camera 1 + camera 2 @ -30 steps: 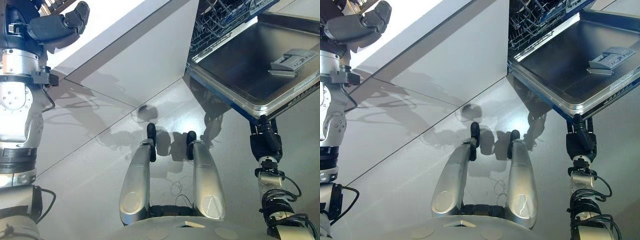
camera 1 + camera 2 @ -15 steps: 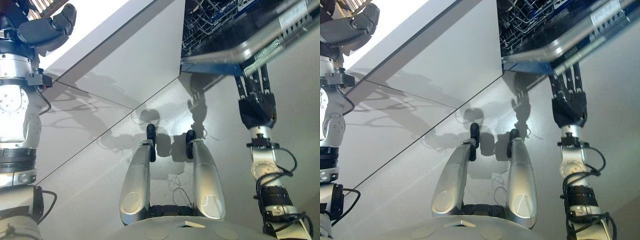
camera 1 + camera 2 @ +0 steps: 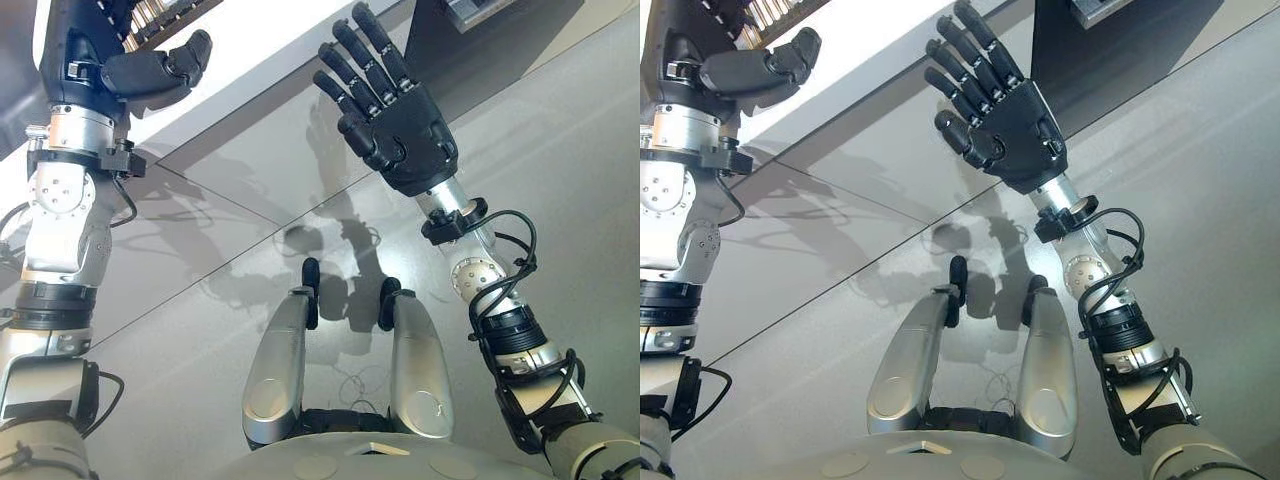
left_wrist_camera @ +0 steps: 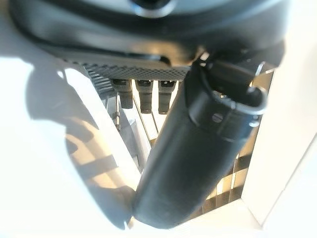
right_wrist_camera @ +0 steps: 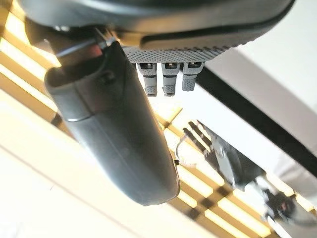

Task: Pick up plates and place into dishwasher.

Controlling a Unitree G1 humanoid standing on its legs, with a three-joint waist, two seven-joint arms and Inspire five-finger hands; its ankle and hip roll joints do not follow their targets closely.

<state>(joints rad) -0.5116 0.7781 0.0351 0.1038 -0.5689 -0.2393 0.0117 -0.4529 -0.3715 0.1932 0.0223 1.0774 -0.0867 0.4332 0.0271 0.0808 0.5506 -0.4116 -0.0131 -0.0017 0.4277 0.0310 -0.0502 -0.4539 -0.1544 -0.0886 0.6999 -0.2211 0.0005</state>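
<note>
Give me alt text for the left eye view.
The robot's right hand is raised, fingers spread and empty, before a white cabinet front. Its left hand is at upper left by the white counter edge, holding nothing.

Setting: a fitted kitchen. You have a white countertop [image 3: 250, 45] running across the far left, plain pale-grey cabinet fronts [image 3: 260, 150] below it, and a dark appliance front [image 3: 480, 40] set at the far right. A smooth, glossy grey floor [image 3: 180, 360] lies beneath.
</note>
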